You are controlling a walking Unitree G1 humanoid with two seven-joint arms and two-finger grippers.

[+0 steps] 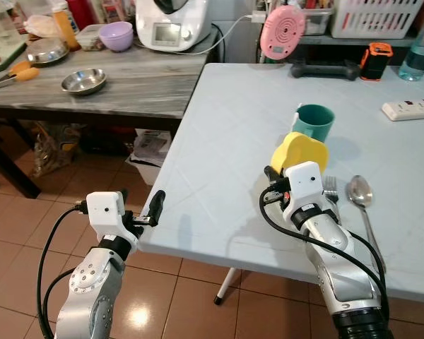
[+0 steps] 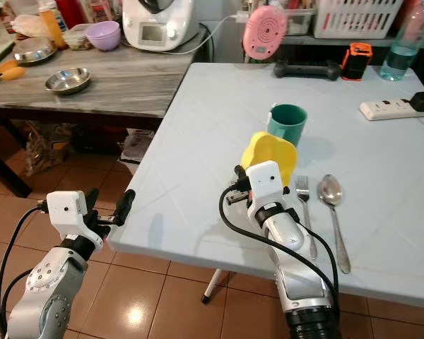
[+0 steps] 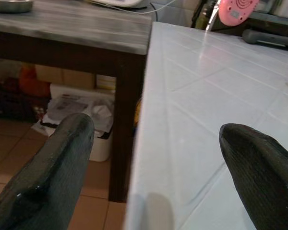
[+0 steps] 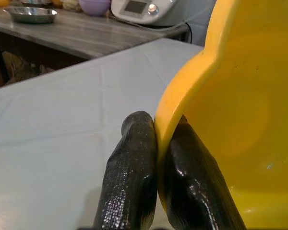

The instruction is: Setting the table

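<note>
My right gripper (image 4: 156,129) is shut on the rim of a yellow bowl (image 1: 300,150), which it holds tilted on edge just above the white table (image 1: 226,134), close to the front edge. A green cup (image 1: 314,121) stands right behind the bowl. A fork (image 1: 331,189) and a spoon (image 1: 360,194) lie side by side to the right of the bowl. My left gripper (image 1: 150,210) is open with nothing between its fingers, level with the table's front left corner and just off its edge.
A grey wooden side table (image 1: 127,92) on the left carries a steel bowl (image 1: 83,80), a purple bowl (image 1: 116,35) and a white appliance (image 1: 173,25). A pink round device (image 1: 283,32), a dumbbell (image 1: 324,69), a power strip (image 1: 410,109) and a bottle (image 1: 420,53) line the white table's far side.
</note>
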